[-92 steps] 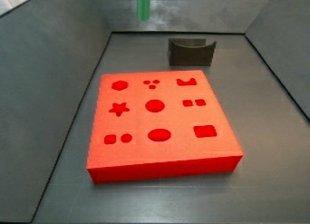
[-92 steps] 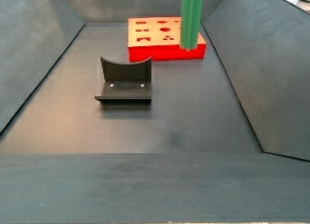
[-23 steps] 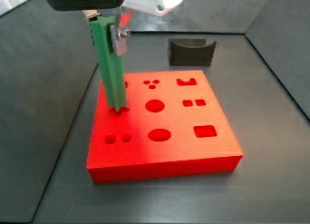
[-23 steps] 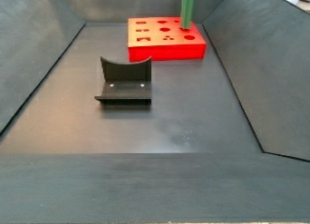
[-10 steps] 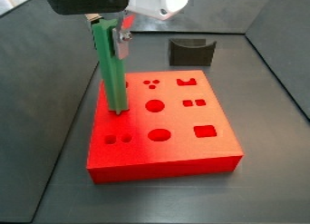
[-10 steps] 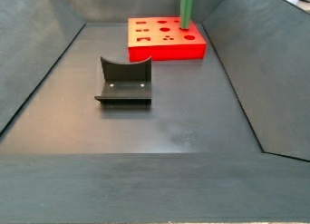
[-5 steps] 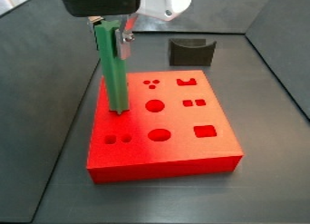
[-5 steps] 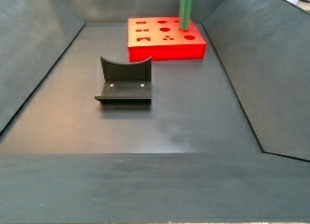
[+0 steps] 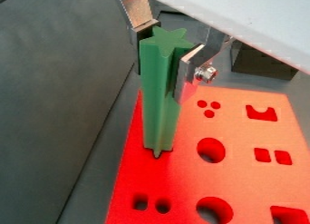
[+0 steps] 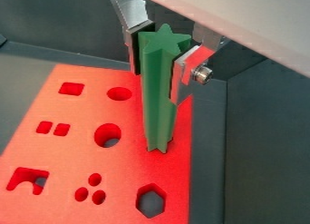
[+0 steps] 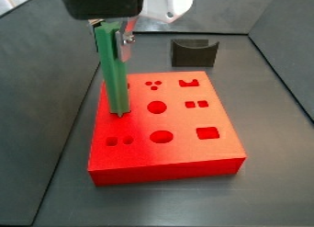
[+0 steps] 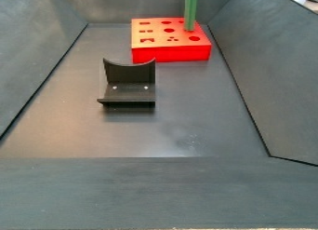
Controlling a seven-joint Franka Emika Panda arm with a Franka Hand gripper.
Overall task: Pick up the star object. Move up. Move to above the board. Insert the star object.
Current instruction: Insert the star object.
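The star object (image 9: 159, 101) is a tall green rod with a star-shaped top. It stands upright between my gripper's (image 9: 164, 46) fingers, which are shut on its upper end. It also shows in the other wrist view (image 10: 160, 92) and in both side views (image 11: 114, 74) (image 12: 192, 8). Its lower end meets the top of the red board (image 11: 179, 121) at the left-hand row of holes and covers the star hole. How deep it sits I cannot tell. The board also shows in both wrist views (image 9: 242, 137) (image 10: 79, 110) and in a side view (image 12: 168, 50).
The dark fixture (image 12: 126, 83) stands on the grey floor apart from the board, and shows behind the board in a side view (image 11: 193, 51). Sloping grey walls enclose the floor. Round, square and hexagon holes lie around the rod.
The gripper body has moved well across and down. The rod stays upright with its lower end now on the board, still gripped.
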